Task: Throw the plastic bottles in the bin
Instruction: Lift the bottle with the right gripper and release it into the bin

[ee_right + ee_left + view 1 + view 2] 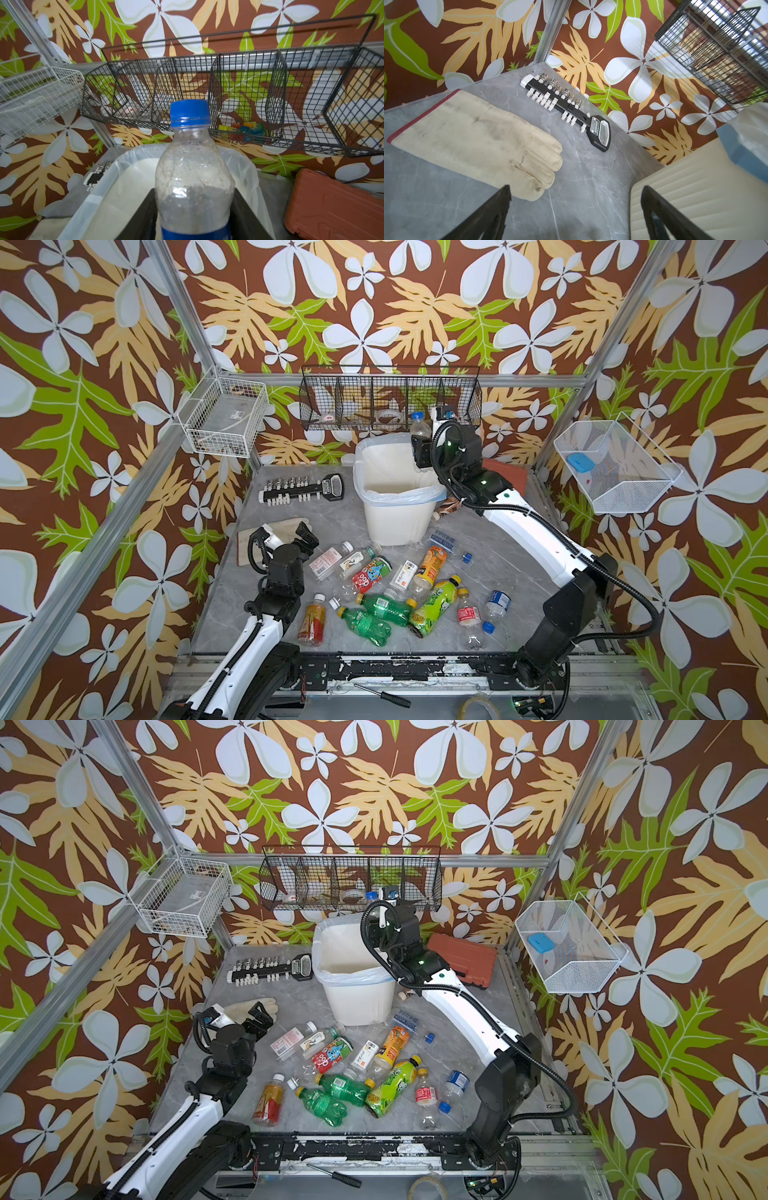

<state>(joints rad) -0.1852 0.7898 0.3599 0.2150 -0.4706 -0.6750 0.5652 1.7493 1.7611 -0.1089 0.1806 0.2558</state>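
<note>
Top views: right gripper (420, 450) is clamped on a clear blue-capped bottle (419, 426), held cap-up above the far right corner of the bin (362, 472), likely so it falls inside on release. Other bottles (386, 589) lie heaped on the table (498, 564) in front of the bin. Left gripper (306, 536) is spread wide and empty beside the heap.
Left wrist: fingers (500, 207) apart, nothing between them; glove (477, 141) and bin wall ahead.
Right wrist: bottle pinched low on its body, bin mouth just beyond.

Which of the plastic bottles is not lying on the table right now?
The clear blue-capped bottle, clamped in the right gripper above the bin. All the other bottles lie on the grey table.
</note>
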